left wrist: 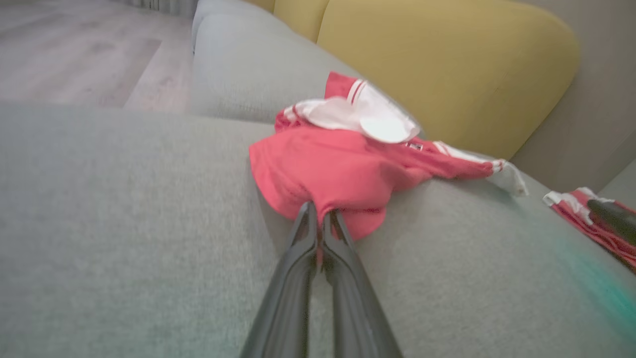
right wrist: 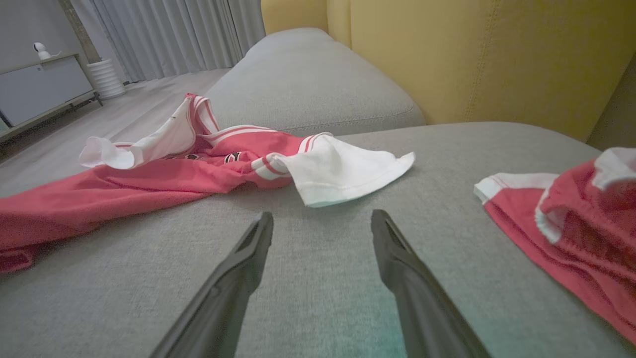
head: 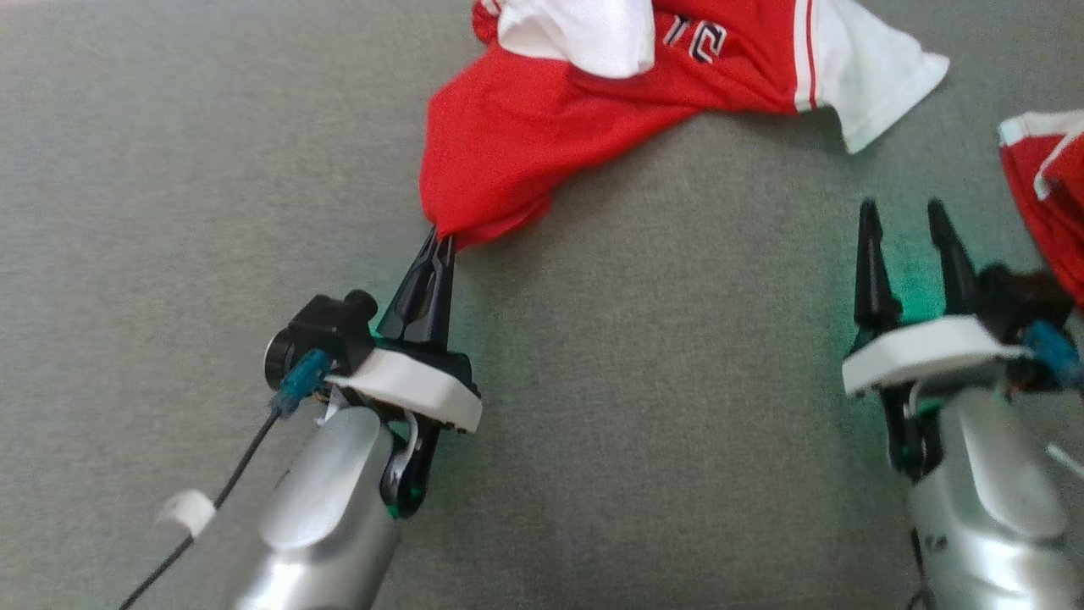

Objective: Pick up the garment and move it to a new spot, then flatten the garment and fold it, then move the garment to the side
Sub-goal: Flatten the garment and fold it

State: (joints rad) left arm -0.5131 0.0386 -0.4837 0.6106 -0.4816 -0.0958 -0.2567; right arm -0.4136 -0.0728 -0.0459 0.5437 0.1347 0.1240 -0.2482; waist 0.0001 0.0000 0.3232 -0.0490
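Garment (head: 525,127), a red jersey with white sleeves and striped trim, lies crumpled on the grey sofa seat (head: 169,254), toward the far middle in the head view. One white sleeve (head: 881,76) is spread out to the right. Left pincer (head: 440,239) is clamped on the garment's near red edge, fingers pressed together with cloth between them and the fabric pulled to a point at the tips. Right pincer (head: 902,212) is spread wide and holds nothing, over bare seat, apart from the sleeve; whether it touches the seat is unclear. Second red-and-white clothing piece (head: 1046,186) lies at the right edge, close beside the right wrist. Yellow back cushion (left wrist: 447,64) stands behind the garment, with wooden floor (left wrist: 74,49) beyond the seat.
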